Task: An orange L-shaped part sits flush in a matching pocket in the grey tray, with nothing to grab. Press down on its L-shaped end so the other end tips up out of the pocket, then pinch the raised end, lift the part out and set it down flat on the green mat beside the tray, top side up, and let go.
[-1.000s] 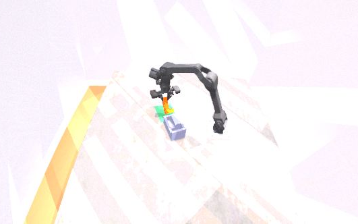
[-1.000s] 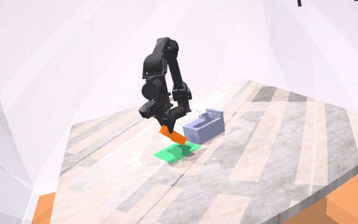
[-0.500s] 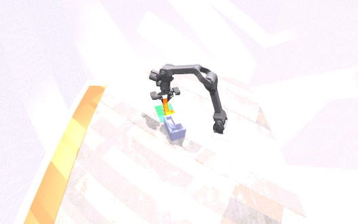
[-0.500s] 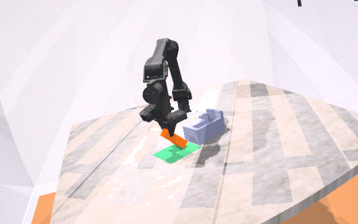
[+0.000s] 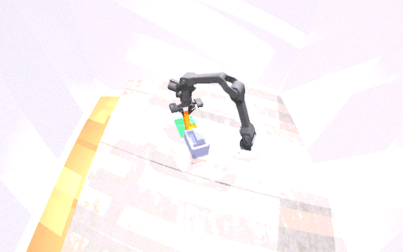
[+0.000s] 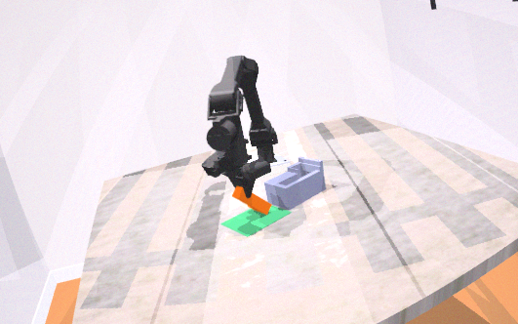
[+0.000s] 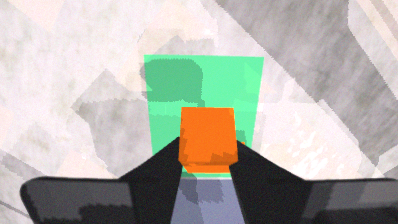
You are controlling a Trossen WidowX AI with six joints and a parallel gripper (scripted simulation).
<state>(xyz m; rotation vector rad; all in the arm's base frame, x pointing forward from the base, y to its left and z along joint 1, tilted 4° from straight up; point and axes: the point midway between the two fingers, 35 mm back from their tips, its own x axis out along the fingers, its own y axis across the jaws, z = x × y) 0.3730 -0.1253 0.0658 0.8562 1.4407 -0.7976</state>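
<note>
The orange part (image 5: 187,121) (image 6: 259,203) (image 7: 208,131) is out of the tray and tilted, its pinched end up and its L-shaped end down toward the tray side. My gripper (image 5: 186,111) (image 6: 247,192) (image 7: 205,142) is shut on the raised end, over the green mat (image 5: 178,123) (image 6: 236,224) (image 7: 232,80). The low end is close above the mat's tray-side part; whether it touches is not clear. The grey tray (image 5: 201,152) (image 6: 298,192) (image 7: 207,206) stands beside the mat with its pocket empty. The wrist view hides most of the part behind its near end.
The tray wall rises close beside the part's low end, higher than the mat. The arm's base (image 5: 247,143) stands on the table, right of the tray in the top view. Shadows of the arm and gripper fall over the mat and table.
</note>
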